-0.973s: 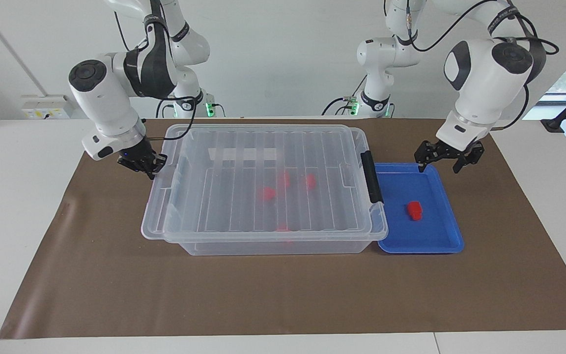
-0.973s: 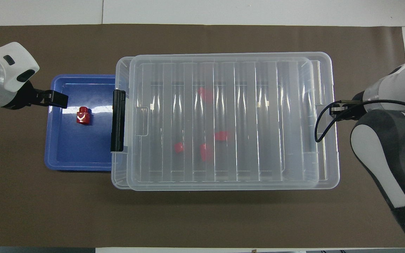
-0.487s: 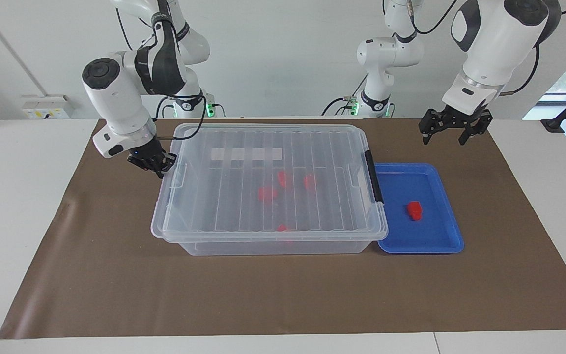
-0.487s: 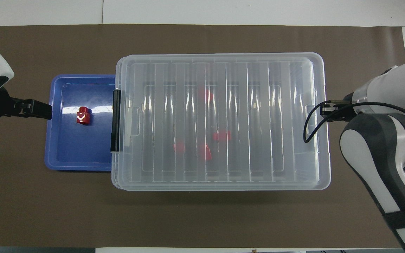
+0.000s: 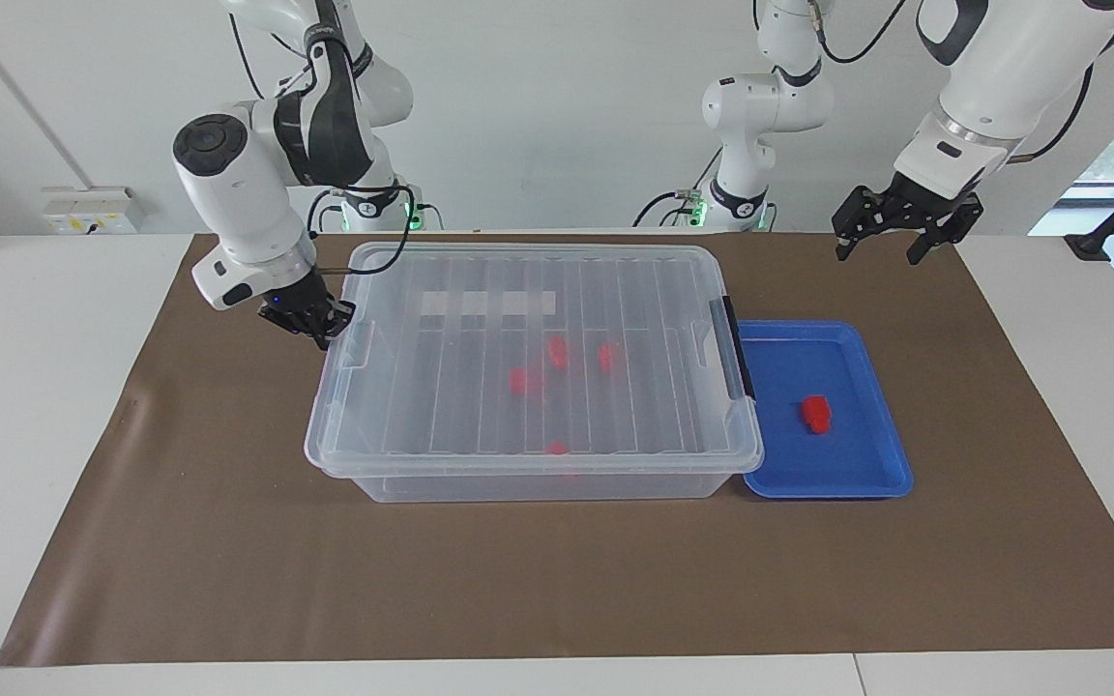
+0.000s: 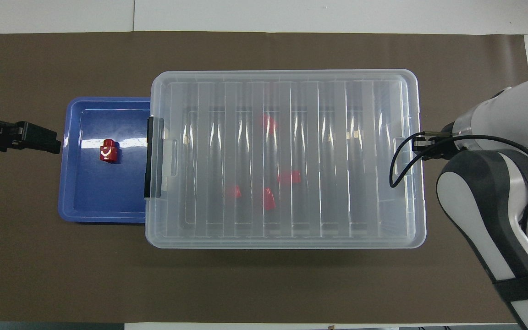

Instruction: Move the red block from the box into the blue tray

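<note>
With the red block (image 5: pixel 816 413) lying in the blue tray (image 5: pixel 866 474) beside the box (image 5: pixel 538 474), the right pincer (image 5: pixel 310 324) pinches the lid's (image 5: pixel 518 290) end, probably to seat it, while the left pincer (image 5: pixel 905 227) hangs open over the desk (image 5: pixel 228 580).

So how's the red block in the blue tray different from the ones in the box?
The red block lies in the open blue tray, sharp and uncovered; the red blocks in the box sit under its clear lid, blurred. It lies alone; they number four. All share the same red.
</note>
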